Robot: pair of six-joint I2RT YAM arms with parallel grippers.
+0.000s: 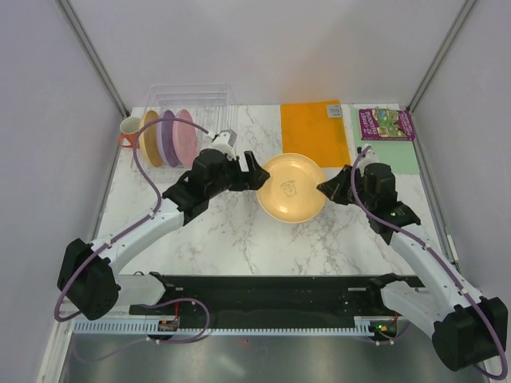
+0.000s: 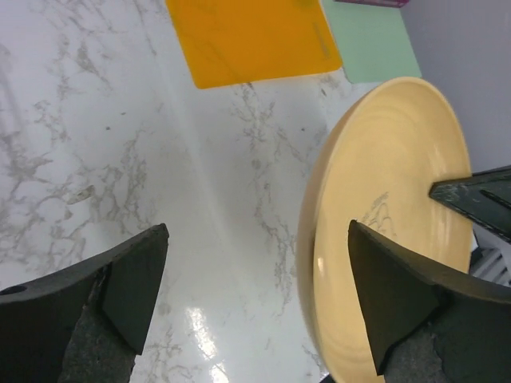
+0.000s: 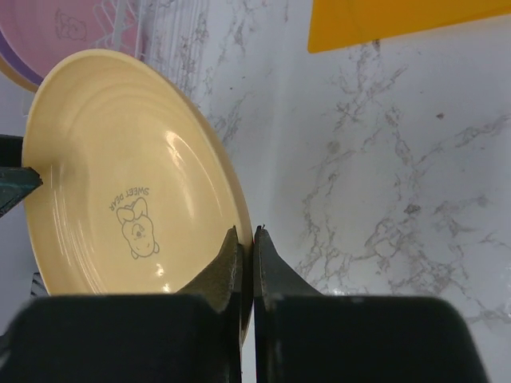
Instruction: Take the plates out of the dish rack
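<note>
A yellow-orange plate (image 1: 291, 188) hangs tilted over the middle of the table. My right gripper (image 1: 326, 190) is shut on its right rim, and in the right wrist view the gripper (image 3: 253, 239) pinches the edge of the plate (image 3: 120, 183). My left gripper (image 1: 259, 177) stands open at the plate's left rim. The left wrist view shows the gripper (image 2: 255, 295) with its jaws wide apart and the plate (image 2: 383, 215) edge between them, close to the right finger. In the dish rack (image 1: 192, 96) at the back left stand a yellow-orange plate (image 1: 150, 137), a purple plate (image 1: 168, 137) and a pink plate (image 1: 186, 137).
An orange mug (image 1: 128, 132) sits left of the rack. A flat orange mat (image 1: 314, 132) lies behind the held plate. At the back right are a picture book (image 1: 386, 124) and a pale green mat (image 1: 409, 158). Grey walls close in both sides.
</note>
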